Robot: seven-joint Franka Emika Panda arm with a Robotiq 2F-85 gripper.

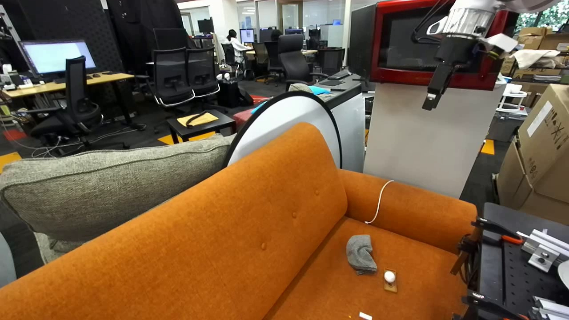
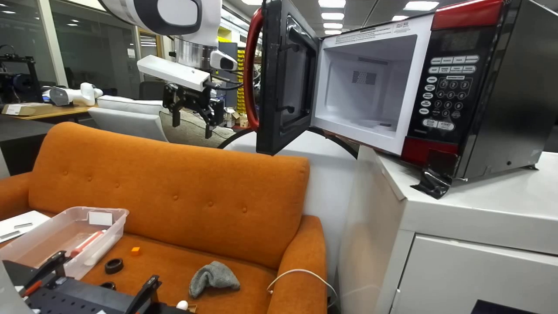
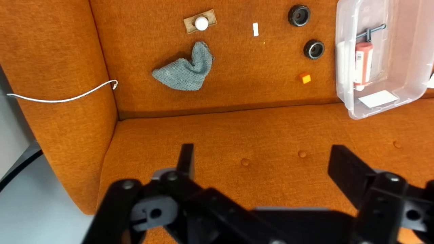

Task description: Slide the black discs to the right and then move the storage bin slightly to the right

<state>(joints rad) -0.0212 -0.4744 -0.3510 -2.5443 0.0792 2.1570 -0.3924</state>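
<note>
Two black discs [image 3: 299, 15] lie flat on the orange sofa seat in the wrist view, one by the other; the nearer one [image 3: 314, 49] is beside the storage bin. They also show in an exterior view [image 2: 114, 266], one partly behind a black rack. The clear plastic storage bin [image 3: 407, 37] stands on the seat just right of the discs in the wrist view, and on the left in an exterior view [image 2: 124, 218]. It holds a red-and-white bottle and a clamp-like tool. My gripper [image 3: 262, 147] is open and empty, high above the sofa, apart from everything, in both exterior views [image 1: 430, 105] [image 2: 192, 129].
A grey cloth [image 3: 190, 69], a wooden piece with a white ball [image 3: 201, 23], an orange cube [image 3: 306, 78] and a white strip [image 3: 255, 29] lie on the seat. A red microwave [image 2: 366, 83] with its door open stands near the arm. A black rack [image 2: 87, 292] fronts the sofa.
</note>
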